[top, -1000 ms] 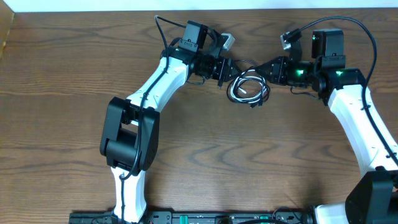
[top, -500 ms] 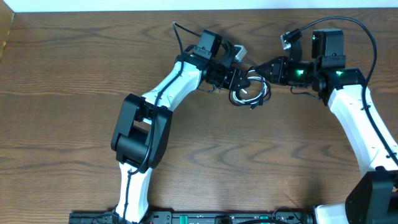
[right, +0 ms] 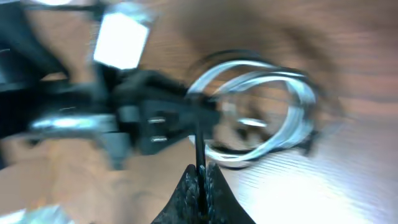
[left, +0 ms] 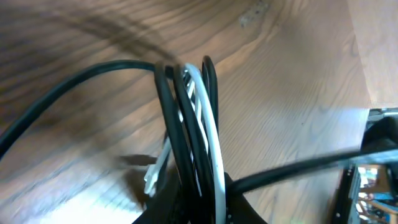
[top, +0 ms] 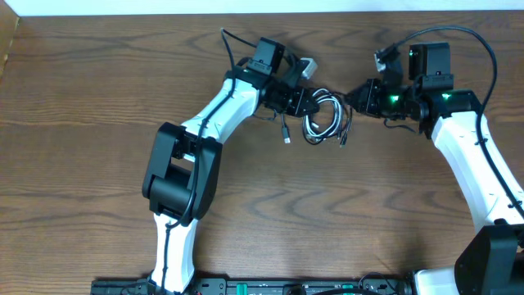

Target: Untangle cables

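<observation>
Gripping the coiled cables at one side, the left hand was closed on black and white strands together. Across the coil, the right hand pinched one black strand. The tangle hung between them, above the worktop's middle. The step in hand appeared to be pulling apart. The next move would call for slow, opposed drawing, so loops slipped free without tightening.

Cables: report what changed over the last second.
The left gripper slid right into the cables and closed on them. The bundle went from a flat ring to a narrower bunch, with a plug flung out to the left. The right gripper stayed put, shut on a black strand.
</observation>
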You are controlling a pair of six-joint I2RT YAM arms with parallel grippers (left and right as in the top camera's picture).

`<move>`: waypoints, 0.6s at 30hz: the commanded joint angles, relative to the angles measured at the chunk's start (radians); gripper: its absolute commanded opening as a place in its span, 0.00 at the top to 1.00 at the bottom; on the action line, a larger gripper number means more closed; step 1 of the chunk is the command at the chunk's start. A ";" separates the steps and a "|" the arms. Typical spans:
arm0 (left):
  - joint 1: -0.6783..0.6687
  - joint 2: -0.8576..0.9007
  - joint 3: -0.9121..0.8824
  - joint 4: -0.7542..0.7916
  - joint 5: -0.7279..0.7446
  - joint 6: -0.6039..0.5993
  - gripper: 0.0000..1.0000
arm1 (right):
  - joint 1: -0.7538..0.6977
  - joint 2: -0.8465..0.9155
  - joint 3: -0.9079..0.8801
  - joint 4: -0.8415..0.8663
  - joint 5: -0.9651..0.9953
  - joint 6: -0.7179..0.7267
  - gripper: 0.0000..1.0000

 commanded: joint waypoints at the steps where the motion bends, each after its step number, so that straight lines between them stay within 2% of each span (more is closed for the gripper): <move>1: 0.023 -0.073 0.011 -0.033 0.018 0.010 0.85 | 0.002 -0.008 0.014 -0.014 0.248 0.019 0.99; 5: 0.024 -0.146 0.011 -0.091 0.056 0.010 0.85 | 0.002 0.023 0.014 0.007 0.361 0.015 0.99; 8: 0.024 -0.195 0.011 -0.124 0.074 -0.013 0.86 | 0.003 0.059 0.014 0.060 0.364 0.008 0.99; 11: 0.024 -0.232 0.011 -0.151 0.074 -0.085 0.90 | 0.005 0.104 0.014 0.136 0.319 0.008 0.99; 12: 0.024 -0.242 0.011 -0.161 0.074 -0.120 0.92 | 0.005 0.120 0.014 0.169 0.274 -0.014 0.90; 16: 0.027 -0.249 0.011 -0.164 0.074 -0.217 0.92 | 0.006 0.132 0.014 0.228 0.161 -0.077 0.40; 18: 0.031 -0.249 0.011 -0.164 0.073 -0.248 0.92 | 0.006 0.128 0.014 0.238 0.131 -0.089 0.29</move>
